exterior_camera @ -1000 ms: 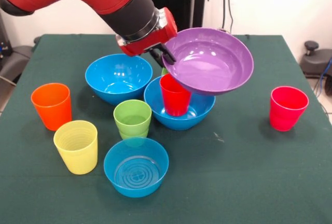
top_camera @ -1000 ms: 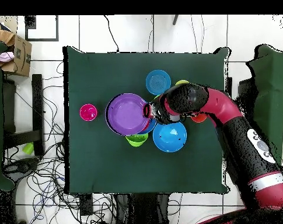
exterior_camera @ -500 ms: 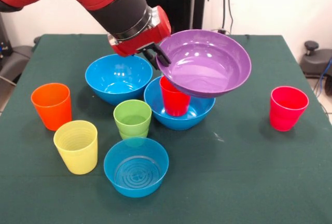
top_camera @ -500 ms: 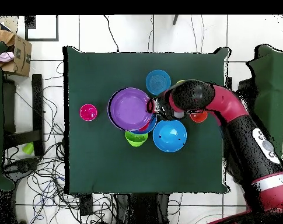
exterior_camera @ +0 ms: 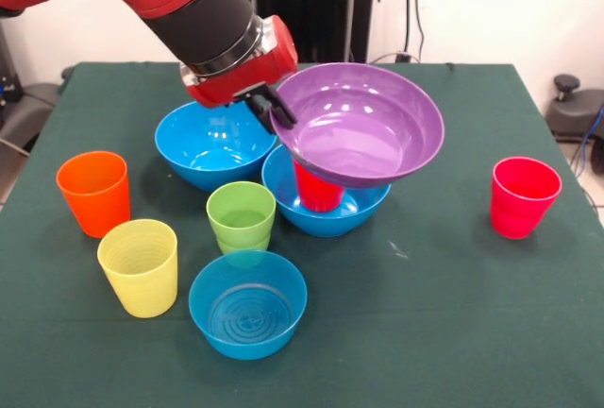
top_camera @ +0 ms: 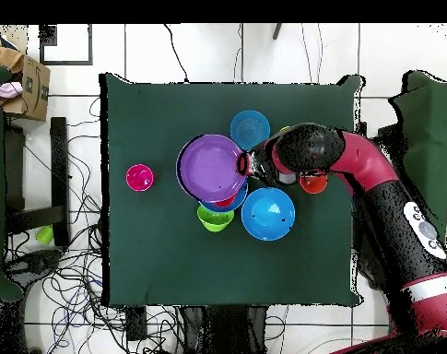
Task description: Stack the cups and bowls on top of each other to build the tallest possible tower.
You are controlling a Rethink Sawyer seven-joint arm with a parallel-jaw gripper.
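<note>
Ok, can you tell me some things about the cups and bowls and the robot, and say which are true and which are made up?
1. The tool grips the purple bowl by its rim. True.
2. The red cup stands inside a large blue bowl. True.
3. The orange cup sits on top of the purple bowl. False: it stands on the table, next to the yellow cup.
4. The purple bowl lies flat on the table. False: it is held up over the red cup.
5. The pinkish-red cup stands alone, apart from the others. True.
</note>
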